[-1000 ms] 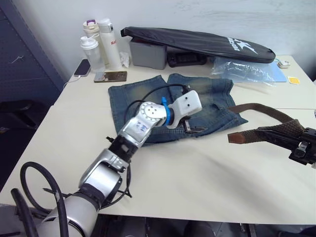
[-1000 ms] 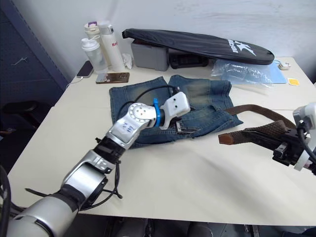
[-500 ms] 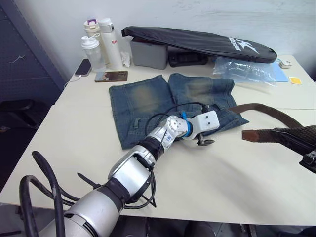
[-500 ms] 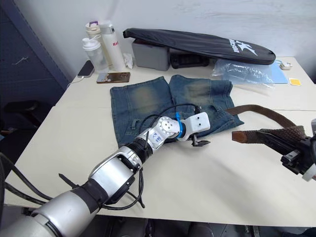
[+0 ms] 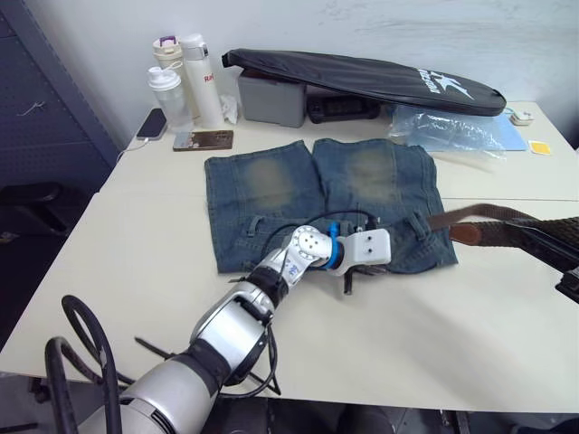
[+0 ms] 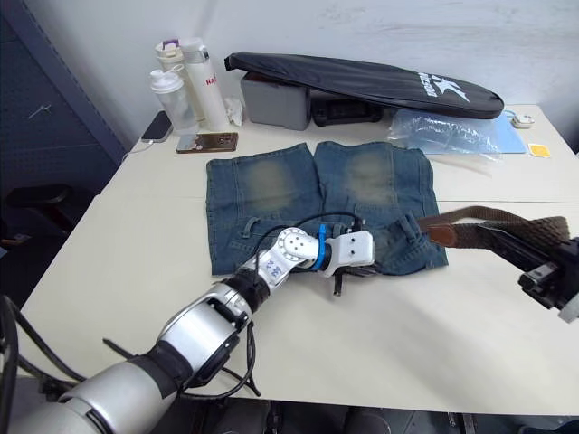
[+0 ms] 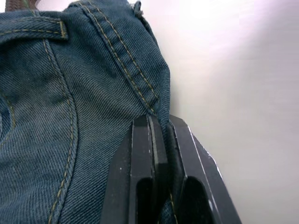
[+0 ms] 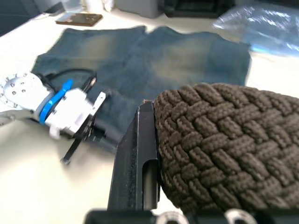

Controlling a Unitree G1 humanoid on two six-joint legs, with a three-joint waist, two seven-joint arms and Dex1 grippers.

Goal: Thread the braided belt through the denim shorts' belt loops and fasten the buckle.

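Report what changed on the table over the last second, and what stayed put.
The left gripper, jaws shut on the waistband edge, dragged the faded blue denim shorts flat, their waist toward the robot. The right gripper, holding the dark-brown braided belt, brought its reddish-brown tip across to the waistband's right end. The bottles, phone and long black zipped bag stayed put.
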